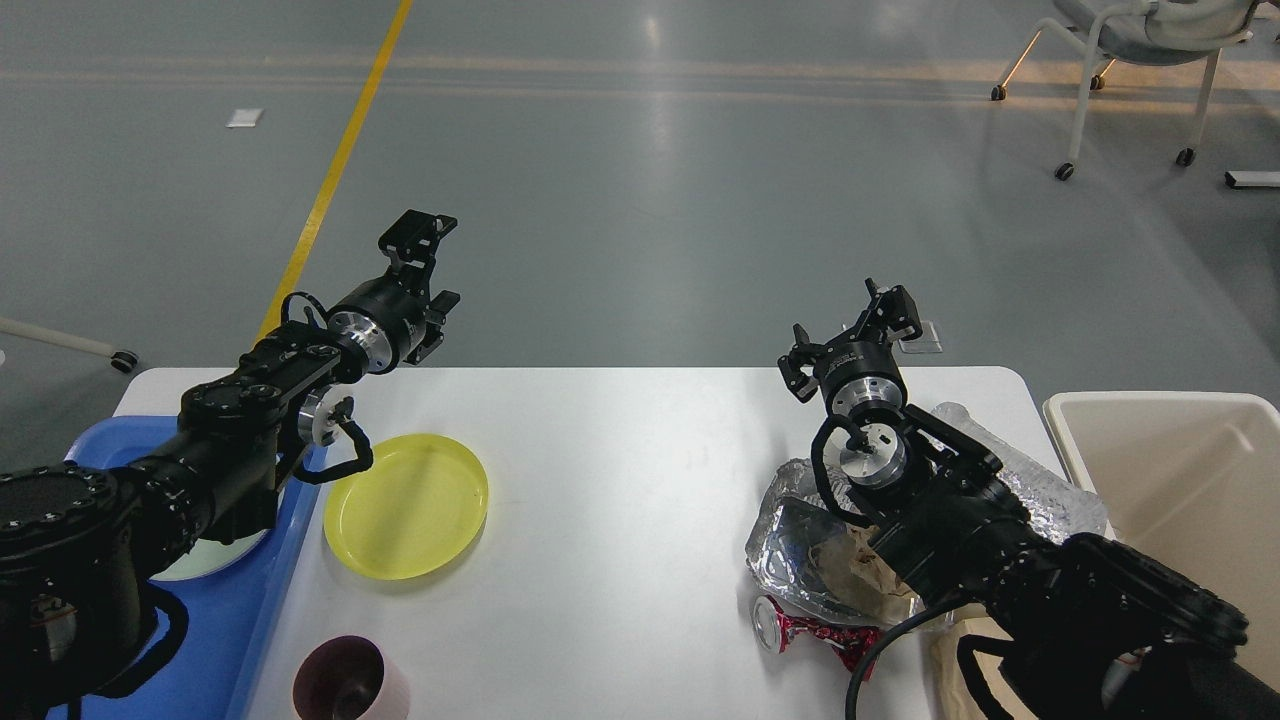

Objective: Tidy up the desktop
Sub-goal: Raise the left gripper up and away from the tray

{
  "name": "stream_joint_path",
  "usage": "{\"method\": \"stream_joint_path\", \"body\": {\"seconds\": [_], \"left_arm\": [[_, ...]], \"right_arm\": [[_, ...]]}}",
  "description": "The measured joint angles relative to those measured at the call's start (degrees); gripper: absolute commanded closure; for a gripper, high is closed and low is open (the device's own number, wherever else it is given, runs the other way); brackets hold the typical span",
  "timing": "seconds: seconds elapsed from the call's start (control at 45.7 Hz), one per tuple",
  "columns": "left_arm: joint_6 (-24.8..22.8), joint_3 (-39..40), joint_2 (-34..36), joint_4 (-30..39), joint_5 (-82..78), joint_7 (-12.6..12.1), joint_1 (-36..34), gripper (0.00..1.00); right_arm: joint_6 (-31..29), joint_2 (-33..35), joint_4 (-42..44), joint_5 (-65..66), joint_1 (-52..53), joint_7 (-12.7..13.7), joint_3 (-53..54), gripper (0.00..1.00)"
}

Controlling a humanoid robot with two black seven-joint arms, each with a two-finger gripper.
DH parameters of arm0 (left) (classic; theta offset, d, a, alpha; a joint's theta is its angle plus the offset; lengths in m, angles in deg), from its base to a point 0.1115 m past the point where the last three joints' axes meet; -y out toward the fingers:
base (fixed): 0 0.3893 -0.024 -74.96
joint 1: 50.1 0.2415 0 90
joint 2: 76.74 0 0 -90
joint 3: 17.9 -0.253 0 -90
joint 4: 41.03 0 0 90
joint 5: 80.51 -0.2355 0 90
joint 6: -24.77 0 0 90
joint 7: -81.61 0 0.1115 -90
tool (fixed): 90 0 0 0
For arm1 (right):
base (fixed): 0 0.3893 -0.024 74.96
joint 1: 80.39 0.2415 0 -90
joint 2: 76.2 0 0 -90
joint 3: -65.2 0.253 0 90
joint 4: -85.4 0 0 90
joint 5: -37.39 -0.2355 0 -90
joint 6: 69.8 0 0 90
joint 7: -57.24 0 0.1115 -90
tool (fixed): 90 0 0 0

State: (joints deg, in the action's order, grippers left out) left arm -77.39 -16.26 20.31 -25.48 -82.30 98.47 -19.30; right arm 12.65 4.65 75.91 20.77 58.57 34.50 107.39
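Bare desktop (620, 500) between yellow plate (407, 506) and foil litter (800, 530).

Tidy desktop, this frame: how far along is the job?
Early. Done: only a pale green plate lies in the blue tray. In hand: nothing; the left gripper and right gripper are both open and raised above the desktop. Left: the yellow plate, the dark cup, the crumpled foil, the crushed red can. The cream bin shows nothing inside.
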Motion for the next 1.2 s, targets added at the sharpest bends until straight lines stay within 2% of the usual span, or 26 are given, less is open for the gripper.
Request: {"method": "stream_joint_path", "body": {"seconds": [0.175, 0.284, 0.569, 0.962, 1.203], "left_arm": [[-1.74, -10.95, 4.53, 5.44, -0.06, -5.03, -4.46, 0.00], [-2.89, -16.85, 5.83, 8.44, -0.25, -6.43, -7.04, 0.00], [-10.86, -25.97, 9.73, 11.77, -0.69, -6.61, -13.37, 0.00], [-11.00, -29.28, 10.61, 14.34, -3.32, -6.15, -15.84, 0.00], [-12.45, -44.95, 9.19, 17.79, -3.66, -6.47, -23.63, 0.00]], "right_arm": [[0.00, 0.01, 0.00, 0.01, 0.00, 0.00, 0.00, 0.00], [0.00, 0.01, 0.00, 0.00, 0.00, 0.02, 0.00, 0.00], [0.00, 0.02, 0.00, 0.00, 0.00, 0.03, 0.00, 0.00], [0.00, 0.02, 0.00, 0.00, 0.00, 0.02, 0.00, 0.00], [0.00, 0.01, 0.00, 0.00, 0.00, 0.02, 0.00, 0.00]]}}
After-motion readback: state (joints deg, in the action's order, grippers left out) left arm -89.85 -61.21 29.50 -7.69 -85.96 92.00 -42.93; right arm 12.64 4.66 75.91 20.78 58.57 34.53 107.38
